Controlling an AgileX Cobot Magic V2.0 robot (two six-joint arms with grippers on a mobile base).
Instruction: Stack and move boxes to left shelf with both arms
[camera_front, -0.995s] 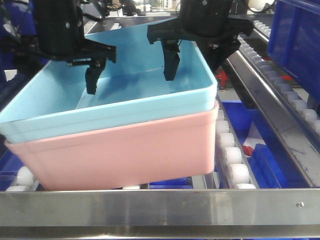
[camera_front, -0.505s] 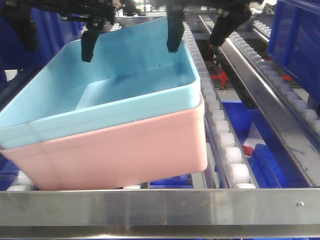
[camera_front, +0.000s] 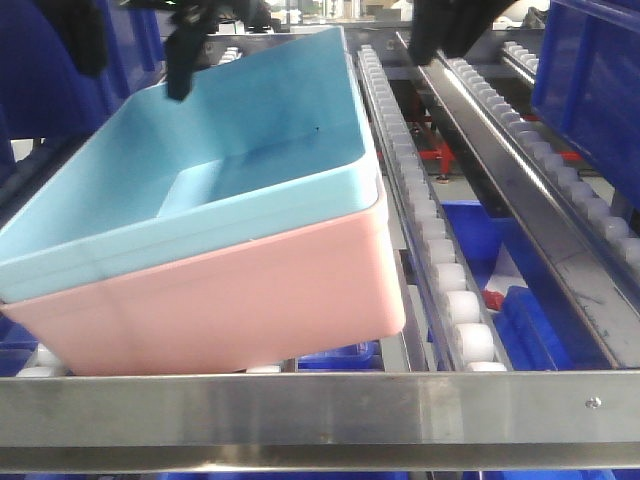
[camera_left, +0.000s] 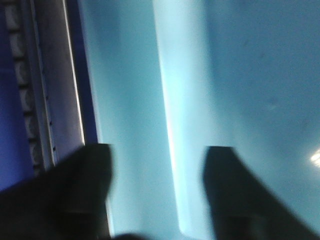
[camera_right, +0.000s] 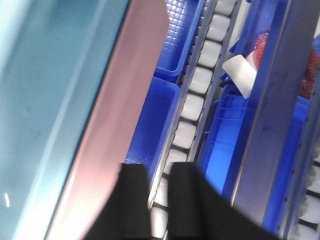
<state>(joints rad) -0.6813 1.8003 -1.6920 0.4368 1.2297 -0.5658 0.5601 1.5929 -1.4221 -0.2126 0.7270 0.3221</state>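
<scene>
Light sky-blue plastic tub (camera_front: 230, 170) sits nested in the salmon-pink plastic tub (camera_front: 240, 300), against the brushed metal front bar (camera_front: 320, 405) of the roller shelf. Left gripper (camera_left: 157, 192) hangs above the blue rim with jaws apart, holding nothing; right gripper (camera_right: 159, 200) shows jaws nearly together, empty, over the white rollers (camera_right: 192, 107). Best retreat: lift both straight up, clear of the rims.

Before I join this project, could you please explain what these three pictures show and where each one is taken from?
It is a two-armed robot. One camera faces the shelf, a steel rack with white roller lanes. On it rests the light blue box nested inside the pink box. The other two cameras sit on the wrists. The left end effector hangs open above the blue box, holding nothing. The right end effector is over the rollers beside the pink box, nearly shut and empty. Dark blue crates lie beneath.
</scene>
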